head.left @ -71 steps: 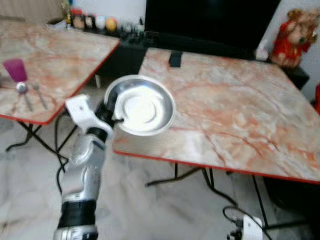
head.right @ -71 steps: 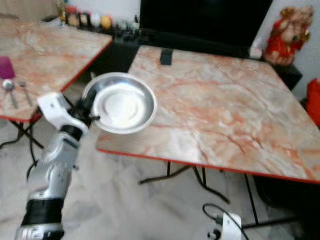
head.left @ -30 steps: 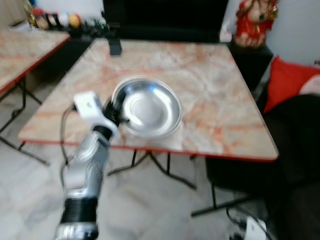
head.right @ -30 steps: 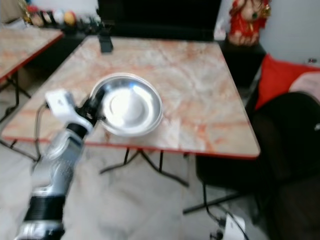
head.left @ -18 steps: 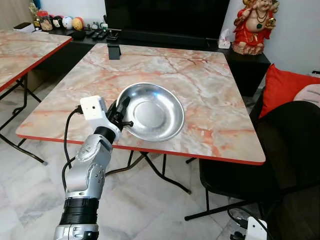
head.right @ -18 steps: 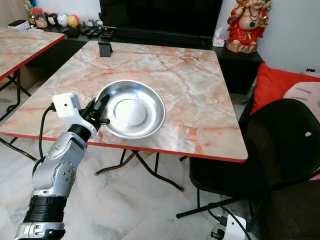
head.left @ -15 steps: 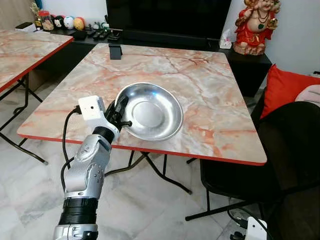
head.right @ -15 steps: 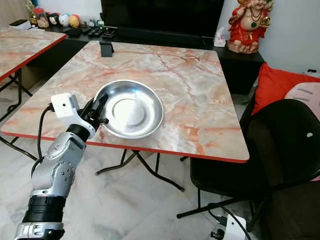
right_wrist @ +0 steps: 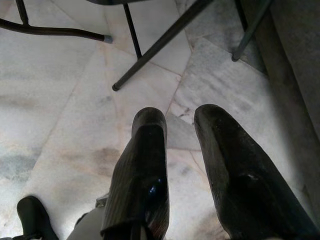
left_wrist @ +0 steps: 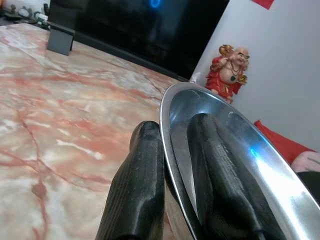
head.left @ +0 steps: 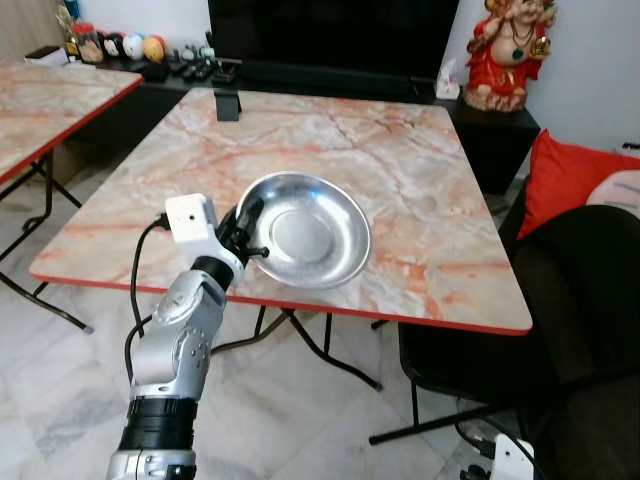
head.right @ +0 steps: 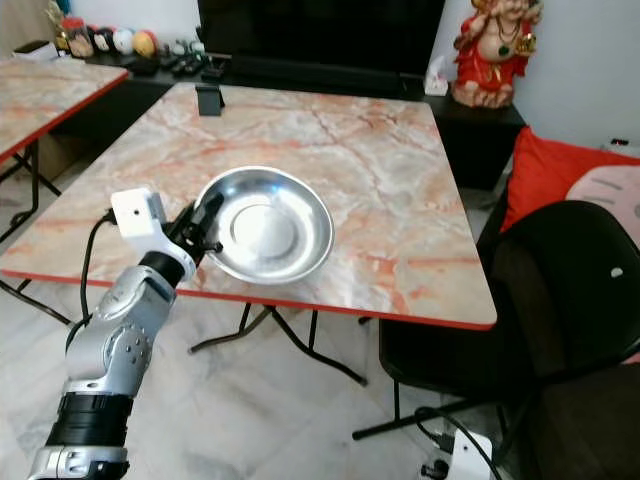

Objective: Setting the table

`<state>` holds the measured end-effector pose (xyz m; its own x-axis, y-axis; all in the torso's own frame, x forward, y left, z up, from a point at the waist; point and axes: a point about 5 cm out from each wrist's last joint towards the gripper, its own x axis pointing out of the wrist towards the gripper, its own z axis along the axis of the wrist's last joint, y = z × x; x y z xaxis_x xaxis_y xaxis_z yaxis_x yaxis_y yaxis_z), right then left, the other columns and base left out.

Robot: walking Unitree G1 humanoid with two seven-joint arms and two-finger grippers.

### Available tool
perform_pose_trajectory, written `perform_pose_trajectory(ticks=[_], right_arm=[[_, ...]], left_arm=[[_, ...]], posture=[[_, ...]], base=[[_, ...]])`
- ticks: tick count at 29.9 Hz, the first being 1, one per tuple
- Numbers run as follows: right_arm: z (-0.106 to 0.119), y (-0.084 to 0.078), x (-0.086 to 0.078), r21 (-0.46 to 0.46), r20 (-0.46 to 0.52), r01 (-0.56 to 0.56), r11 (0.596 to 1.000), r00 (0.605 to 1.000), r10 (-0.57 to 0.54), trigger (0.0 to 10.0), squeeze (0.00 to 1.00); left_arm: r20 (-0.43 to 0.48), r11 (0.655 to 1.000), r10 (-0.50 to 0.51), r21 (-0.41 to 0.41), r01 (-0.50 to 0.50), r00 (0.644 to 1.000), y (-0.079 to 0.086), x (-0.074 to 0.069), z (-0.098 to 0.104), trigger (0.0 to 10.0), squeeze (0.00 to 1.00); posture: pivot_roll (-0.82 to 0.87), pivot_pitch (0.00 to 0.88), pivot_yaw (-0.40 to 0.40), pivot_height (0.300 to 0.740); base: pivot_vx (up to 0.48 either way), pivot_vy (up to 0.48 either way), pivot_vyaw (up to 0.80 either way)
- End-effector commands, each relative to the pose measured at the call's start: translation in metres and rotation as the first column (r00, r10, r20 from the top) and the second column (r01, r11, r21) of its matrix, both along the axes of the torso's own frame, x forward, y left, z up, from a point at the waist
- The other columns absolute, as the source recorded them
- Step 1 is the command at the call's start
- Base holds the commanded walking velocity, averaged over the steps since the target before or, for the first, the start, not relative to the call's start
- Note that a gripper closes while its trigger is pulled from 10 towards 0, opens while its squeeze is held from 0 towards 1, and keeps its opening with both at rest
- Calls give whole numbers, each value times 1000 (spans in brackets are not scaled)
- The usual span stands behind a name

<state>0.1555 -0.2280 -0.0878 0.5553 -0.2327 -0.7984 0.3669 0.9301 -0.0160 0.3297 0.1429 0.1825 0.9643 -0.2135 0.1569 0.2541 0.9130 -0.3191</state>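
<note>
A round steel bowl (head.left: pixel 312 229) hovers over the near part of the marble table (head.left: pixel 400 160), close to its front edge. My left gripper (head.left: pixel 247 228) is shut on the bowl's left rim. In the left wrist view one black finger (left_wrist: pixel 137 185) lies outside the rim and the other inside the steel bowl (left_wrist: pixel 235 165). My right gripper (right_wrist: pixel 180 125) hangs low beside a chair, open with nothing between its fingers, above the tiled floor.
A small black stand (head.left: pixel 228 103) sits at the table's far edge. A red figurine (head.left: pixel 497 50) and a dark TV are behind. A black chair (head.left: pixel 560 300) and red cushion (head.left: pixel 570 170) stand to the right. A second marble table (head.left: pixel 45 100) is at the left.
The camera swung right and then steadied, so the second table slid to the left edge. The bowl stays in my left gripper and now sits slightly nearer the table's front edge.
</note>
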Motion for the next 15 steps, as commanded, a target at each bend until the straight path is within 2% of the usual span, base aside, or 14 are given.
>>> perform_pose_trajectory(ticks=[1, 12, 15], right_arm=[[1, -2, 1, 0, 1, 2, 1000, 1000, -2, 10000, 0], [1, -2, 2, 1, 3, -7, 1000, 1000, 7, 10000, 0], [2, -2, 3, 0, 3, -9, 1000, 1000, 9, 10000, 0]], left_arm=[[13, 1000, -8, 3, 8, 1000, -2, 0, 6, 10000, 0], [13, 1000, -18, 1, 18, 1000, -4, 0, 6, 10000, 0], [4, 1000, -26, 8, 26, 1000, -5, 0, 4, 10000, 0]], posture=[[96, 0, -75, 740], [100, 0, -81, 740], [103, 0, -85, 740]], base=[[330, 0, 0], [343, 0, 0], [203, 0, 0]])
